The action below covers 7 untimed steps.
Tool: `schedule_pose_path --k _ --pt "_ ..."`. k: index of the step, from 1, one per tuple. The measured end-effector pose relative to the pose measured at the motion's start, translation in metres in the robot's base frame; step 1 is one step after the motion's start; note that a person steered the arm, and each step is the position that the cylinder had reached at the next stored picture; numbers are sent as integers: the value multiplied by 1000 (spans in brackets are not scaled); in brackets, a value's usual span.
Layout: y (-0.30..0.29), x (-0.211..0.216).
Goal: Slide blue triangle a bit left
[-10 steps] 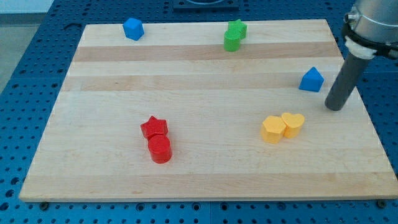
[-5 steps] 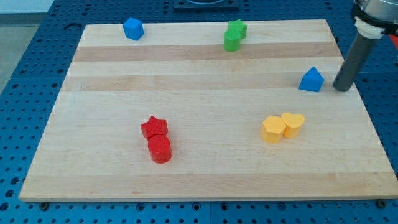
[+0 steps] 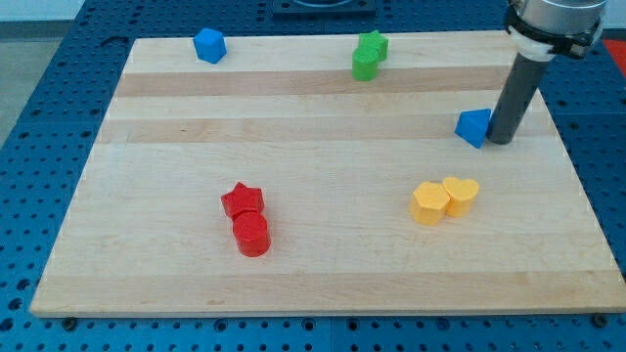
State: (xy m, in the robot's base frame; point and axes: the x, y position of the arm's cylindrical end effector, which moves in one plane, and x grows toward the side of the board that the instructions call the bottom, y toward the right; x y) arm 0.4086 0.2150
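The blue triangle (image 3: pixel 473 127) lies on the wooden board (image 3: pixel 313 156) at the view's right, in the upper half. My tip (image 3: pixel 499 142) stands right against the triangle's right side, touching it. The dark rod rises from there to the view's top right.
A blue block (image 3: pixel 209 45) sits at the top left. Two green blocks (image 3: pixel 368 55) sit together at the top centre. A yellow block (image 3: pixel 429 203) and a yellow heart (image 3: pixel 461 195) touch at the lower right. A red star (image 3: pixel 243 200) and red cylinder (image 3: pixel 251 235) touch at the lower left.
My tip moved up, then left, and reached the blue triangle's right side. The triangle has shifted and turned a little to the left.
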Motion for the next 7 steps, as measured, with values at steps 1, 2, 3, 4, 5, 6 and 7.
schedule_pose_path --k 1,2,3,4,5,6,7 --pt "-3 0" --pt "-3 0" --pt "-3 0" --pt "-3 -3" --pt "-3 -13" --pt "-3 -13" --pt "-11 -13"
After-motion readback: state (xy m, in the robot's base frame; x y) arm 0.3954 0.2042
